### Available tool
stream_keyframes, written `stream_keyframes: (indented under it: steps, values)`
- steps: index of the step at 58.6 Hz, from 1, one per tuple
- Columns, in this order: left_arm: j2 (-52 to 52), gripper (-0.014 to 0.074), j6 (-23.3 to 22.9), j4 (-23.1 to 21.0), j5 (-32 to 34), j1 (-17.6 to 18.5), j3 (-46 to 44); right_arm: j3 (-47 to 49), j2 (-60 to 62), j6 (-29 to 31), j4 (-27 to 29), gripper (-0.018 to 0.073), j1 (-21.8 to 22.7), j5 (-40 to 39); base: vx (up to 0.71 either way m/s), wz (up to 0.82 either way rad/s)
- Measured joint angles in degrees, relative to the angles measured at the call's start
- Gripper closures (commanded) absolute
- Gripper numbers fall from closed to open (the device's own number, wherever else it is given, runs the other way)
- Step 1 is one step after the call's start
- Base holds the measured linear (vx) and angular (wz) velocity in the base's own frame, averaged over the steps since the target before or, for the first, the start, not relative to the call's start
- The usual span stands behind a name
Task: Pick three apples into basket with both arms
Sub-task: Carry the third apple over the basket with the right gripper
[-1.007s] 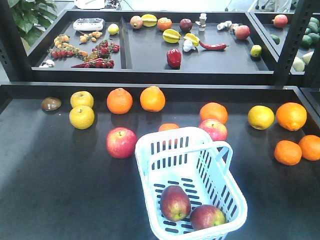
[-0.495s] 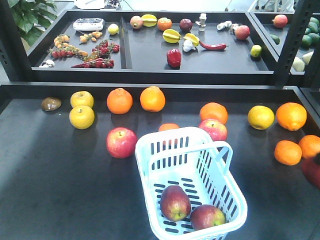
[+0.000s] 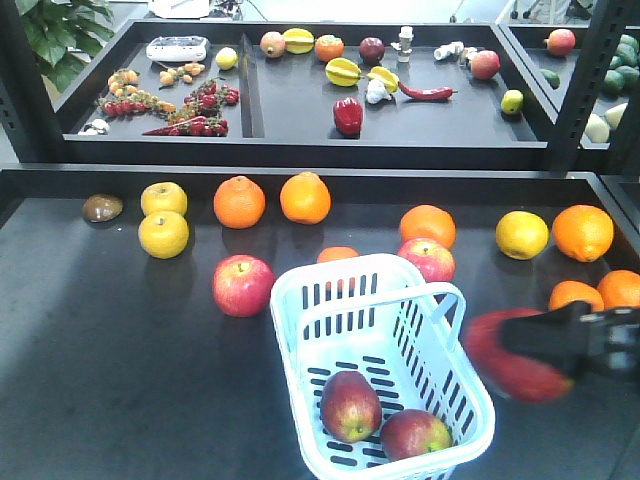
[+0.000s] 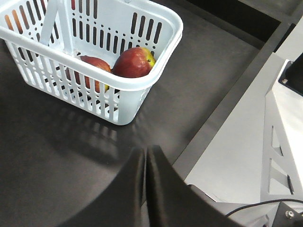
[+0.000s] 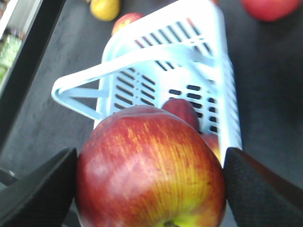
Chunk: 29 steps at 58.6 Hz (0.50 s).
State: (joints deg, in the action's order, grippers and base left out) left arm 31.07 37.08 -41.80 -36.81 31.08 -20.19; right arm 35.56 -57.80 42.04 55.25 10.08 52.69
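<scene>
- The basket (image 3: 385,375) sits at lower centre of the front view on the dark table (image 3: 120,380), with 2 apples (image 3: 350,405) lying side by side in its near end.
- The right gripper (image 5: 151,184) is clamped on a 3rd apple (image 5: 151,168); in the front view this apple (image 3: 505,362) is a blur at right, just beside the basket's rim.
- The left gripper (image 4: 146,163) has its fingers pressed together, empty, at the bottom of its wrist view, near the basket's corner.
</scene>
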Motion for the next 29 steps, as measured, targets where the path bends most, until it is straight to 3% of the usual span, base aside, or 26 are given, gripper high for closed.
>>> stream_keyframes:
  steps: [7, 14, 21, 29]
  values:
    - [0.0, 0.0602, 0.0, 0.0, 0.0, 0.0, 0.0, -0.25, -1.31, -0.06, 1.26, 0.0454, -11.09, -8.57, 0.0, 0.0]
    - [0.0, 0.0602, 0.0, 0.0, 0.0, 0.0, 0.0, -0.31, -5.73, 0.07, 1.79, 0.0324, -21.24, -17.05, 0.0, 0.0]
    - [0.0, 0.0602, 0.0, 0.0, 0.0, 0.0, 0.0, -0.37, -10.46, 0.17, 2.15, 0.0114, -27.45, -24.51, 0.0, 0.0]
    - [0.0, 0.0602, 0.0, 0.0, 0.0, 0.0, 0.0, -0.37, -14.67, 0.23, 2.4, -0.0109, -30.5, -29.23, 0.0, 0.0]
